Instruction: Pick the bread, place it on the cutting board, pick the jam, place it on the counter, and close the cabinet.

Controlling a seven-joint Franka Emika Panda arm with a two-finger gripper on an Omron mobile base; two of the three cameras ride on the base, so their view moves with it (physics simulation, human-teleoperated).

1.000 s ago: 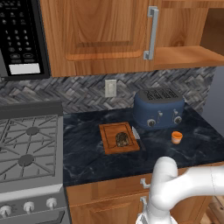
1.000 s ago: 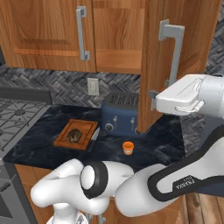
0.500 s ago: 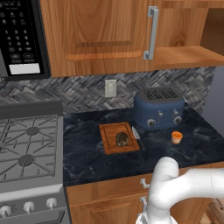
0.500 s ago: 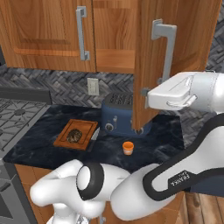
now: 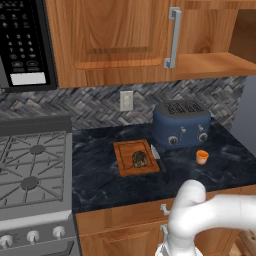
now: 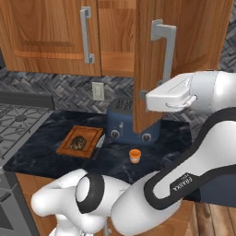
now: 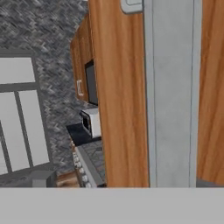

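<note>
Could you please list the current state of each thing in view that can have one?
cabinet: right door partly open, left door shut.
bread: lying on the cutting board.
jam: upright on the counter, lid on.
gripper: against the open door; finger state hidden.

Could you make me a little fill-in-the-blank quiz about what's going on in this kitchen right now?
1. The bread lies on the ______.
2. The jam stands on the counter in front of the blue ______.
3. The cabinet door on the right stands ______, with the robot's hand beside it.
4. Left of the counter is a gas ______.

Missing words: cutting board; toaster; open; stove
</note>
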